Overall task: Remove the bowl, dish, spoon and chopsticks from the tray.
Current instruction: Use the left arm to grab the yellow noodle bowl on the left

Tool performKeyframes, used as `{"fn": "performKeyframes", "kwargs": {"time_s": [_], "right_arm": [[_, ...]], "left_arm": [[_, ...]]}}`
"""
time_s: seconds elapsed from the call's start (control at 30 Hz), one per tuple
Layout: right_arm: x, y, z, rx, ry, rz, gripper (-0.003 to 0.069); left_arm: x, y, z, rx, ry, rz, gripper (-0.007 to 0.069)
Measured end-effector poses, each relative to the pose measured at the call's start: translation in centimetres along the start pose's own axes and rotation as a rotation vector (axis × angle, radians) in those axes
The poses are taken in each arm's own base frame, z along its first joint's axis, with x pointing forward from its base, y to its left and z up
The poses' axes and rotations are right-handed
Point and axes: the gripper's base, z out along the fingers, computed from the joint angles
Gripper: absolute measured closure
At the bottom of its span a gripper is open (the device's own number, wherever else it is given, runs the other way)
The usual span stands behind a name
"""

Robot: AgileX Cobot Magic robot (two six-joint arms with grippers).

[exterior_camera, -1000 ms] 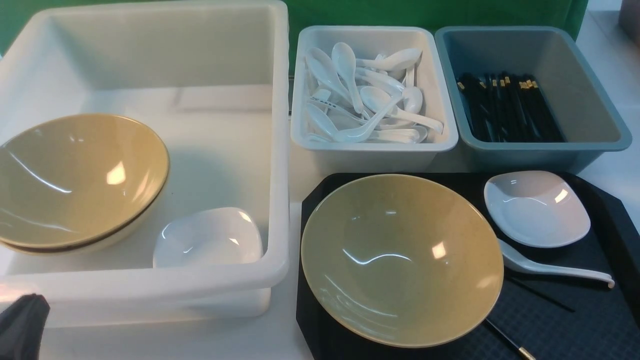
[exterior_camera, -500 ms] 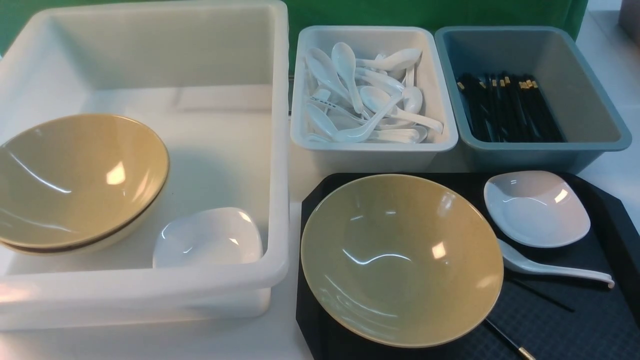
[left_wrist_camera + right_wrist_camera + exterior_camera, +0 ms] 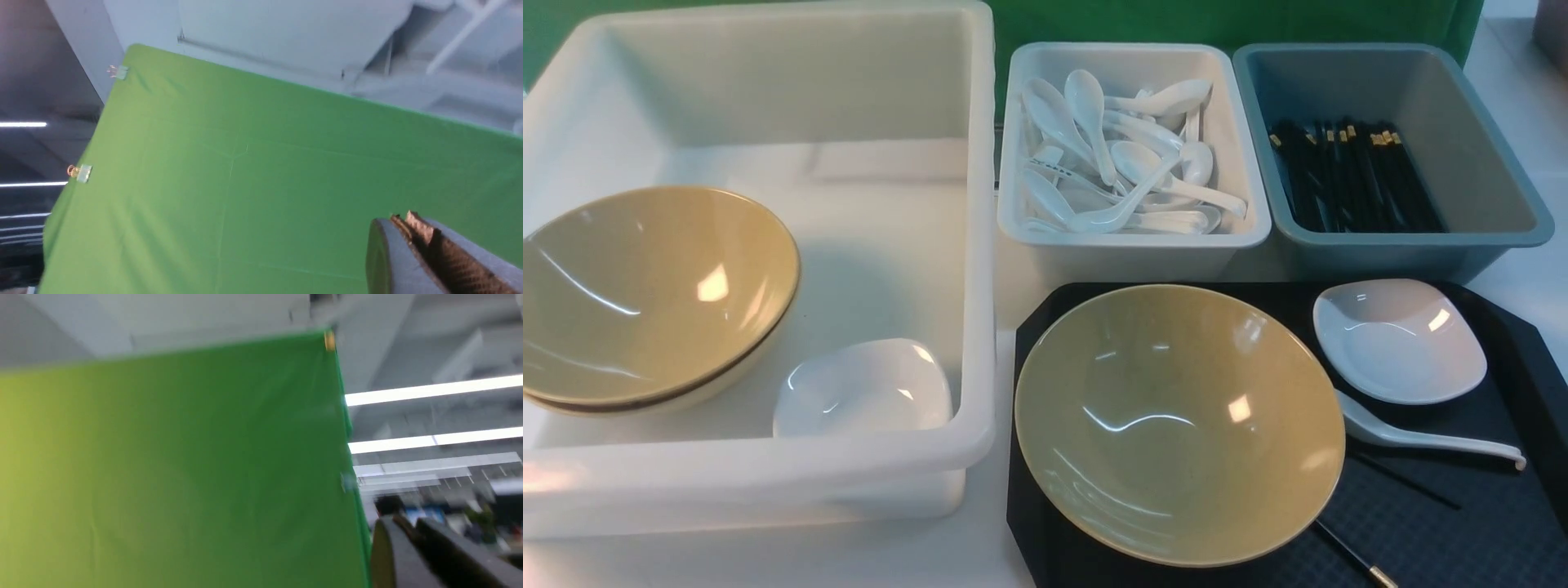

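I judge nothing is cleared yet: bowl (image 3: 1176, 425), dish (image 3: 1401, 339), spoon (image 3: 1421, 437) and chopsticks (image 3: 1409, 483) all lie on the tray (image 3: 1462, 539), lower right of the front view. My left gripper (image 3: 405, 217) and right gripper (image 3: 410, 524) face the backdrop (image 3: 245, 183), fingers shut or nearly so, holding nothing.
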Motion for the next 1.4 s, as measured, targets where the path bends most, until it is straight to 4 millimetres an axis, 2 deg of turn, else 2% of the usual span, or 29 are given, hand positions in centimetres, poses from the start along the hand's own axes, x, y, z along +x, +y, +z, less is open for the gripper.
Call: {"fn": "performKeyframes", "kwargs": {"time_s": [0.07,0.13,0.17,0.2,0.23,0.3,0.33,0.43,0.5,0.6,0.7,0.73,0.77,0.8,0.83,0.87,1.0,1.03,1.1,1.23,1.3,1.37,1.4], "right_arm": [[-0.4,0.0,0.7,0.019,0.074,-0.015,0.0608],[0.0,-0.3,2.4,0.063,0.28,-0.035,0.0622],[0.1,-0.3,2.5,0.067,0.298,-0.036,0.0622],[1.3,-0.7,3.3,0.101,0.472,-0.039,0.0622],[2.0,-0.8,3.7,0.113,0.547,-0.044,0.0622],[3.0,-1.0,3.9,0.13,0.644,-0.048,0.0622],[4.4,-1.3,4.1,0.147,0.786,-0.056,0.0622],[6.9,-1.3,4.0,0.124,1.036,-0.093,0.0622],[8.3,-1.0,4.0,0.068,1.176,-0.108,0.0622],[10.4,-0.1,4.0,-0.072,1.298,-0.117,0.0622],[11.5,0.6,4.0,-0.147,1.318,-0.106,0.0622],[12.2,1.0,4.0,-0.192,1.319,-0.102,0.0622],[12.4,1.2,4.1,-0.208,1.316,-0.092,0.0622],[12.6,1.4,4.2,-0.217,1.315,-0.085,0.0622],[12.9,1.7,4.3,-0.233,1.314,-0.068,0.0622],[12.9,1.8,4.3,-0.237,1.314,-0.065,0.0622],[13.1,2.1,4.5,-0.253,1.306,-0.055,0.0622],[13.1,2.1,4.5,-0.253,1.306,-0.055,0.0622],[13.1,2.1,4.5,-0.252,1.302,-0.053,0.0622],[13.1,2.1,4.5,-0.254,1.303,-0.053,0.0622],[13.1,2.1,4.5,-0.255,1.303,-0.053,0.0622],[13.1,2.2,4.5,-0.258,1.303,-0.052,0.0622],[13.1,2.2,4.5,-0.258,1.303,-0.052,0.0622]], "left_arm": [[-0.7,-0.2,1.5,-0.003,0.031,0.035,0.0632],[-0.3,-0.2,4.1,-0.012,0.099,0.089,0.0632],[-0.5,-0.3,4.1,-0.011,0.092,0.09,0.0632],[1.1,-0.1,6.1,-0.024,0.186,0.091,0.0632],[2.0,0.1,7.1,-0.033,0.248,0.077,0.0632],[3.2,0.2,8.1,-0.048,0.341,0.048,0.0632],[4.6,0.3,9.3,-0.069,0.47,0.005,0.0632],[7.4,-0.1,11.0,-0.081,0.77,-0.053,0.0632],[8.7,-0.9,11.6,-0.042,0.962,-0.047,0.0632],[10.7,-3.5,12.6,0.122,1.218,-0.026,0.0632],[12.0,-5.8,12.9,0.273,1.343,-0.025,0.0632],[13.0,-7.9,13.0,0.387,1.417,-0.059,0.0632],[13.5,-8.9,13.1,0.45,1.441,-0.07,0.0632],[13.9,-9.3,13.2,0.463,1.453,-0.075,0.0632],[14.8,-11.4,13.1,0.565,1.487,-0.117,0.0632],[15.4,-12.0,13.1,0.595,1.501,-0.118,0.0632],[19.1,-18.0,12.3,0.842,1.586,-0.14,0.0632],[19.1,-18.0,12.3,0.842,1.586,-0.14,0.0632],[21.9,-21.1,11.3,0.934,1.65,-0.113,0.0632],[26.1,-24.4,10.2,0.996,1.727,-0.066,0.0632],[27.4,-25.0,10.1,1.006,1.75,-0.051,0.0632],[30.0,-26.1,9.8,1.015,1.804,-0.035,0.0632],[30.2,-26.2,9.8,1.013,1.807,-0.036,0.0632]]}}
